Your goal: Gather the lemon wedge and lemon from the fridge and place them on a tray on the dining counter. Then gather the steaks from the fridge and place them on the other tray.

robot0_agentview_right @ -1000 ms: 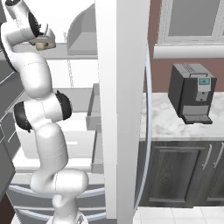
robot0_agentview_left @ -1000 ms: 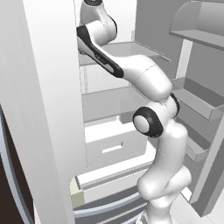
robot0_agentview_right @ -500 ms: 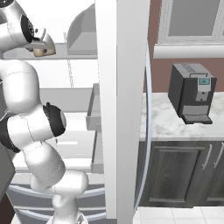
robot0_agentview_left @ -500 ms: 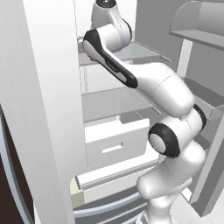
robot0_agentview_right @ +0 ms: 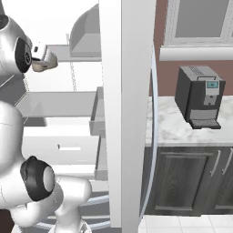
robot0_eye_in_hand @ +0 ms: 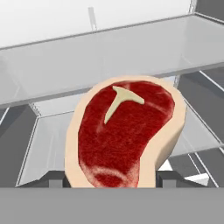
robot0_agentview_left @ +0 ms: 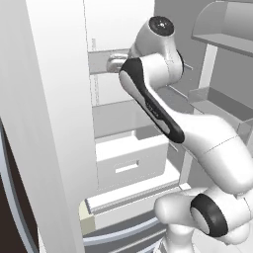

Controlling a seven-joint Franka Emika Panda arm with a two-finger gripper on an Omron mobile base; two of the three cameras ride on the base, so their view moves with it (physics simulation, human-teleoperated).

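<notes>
1. We have the steak (robot0_eye_in_hand: 124,135) clamped between the 2 fingertips (robot0_eye_in_hand: 54,178) of the gripper (robot0_eye_in_hand: 111,180). The jaws stand wide because the cut is broad, and its lower edge sits down between them.
2. In the hand view the steak rises upright from the grip with its red face and pale T-shaped bone toward the camera. It looks lifted clear of the glass shelf (robot0_eye_in_hand: 109,57) behind it, so we judge it is held edge-on to come out of the fridge (robot0_agentview_left: 54,123) without dragging.
3. In the right base view the steak (robot0_agentview_right: 44,63) shows as a pale slab at the hand, up by the front edge of an upper shelf.
4. The arm (robot0_agentview_left: 163,113) reaches high into the open fridge, above the drawer (robot0_agentview_left: 131,163); that height suits a shelf pick.
5. We judge this as the steak stage: carry it out and over to the dining counter's tray. The risk is clipping the shelf edge or door on the way.
</notes>
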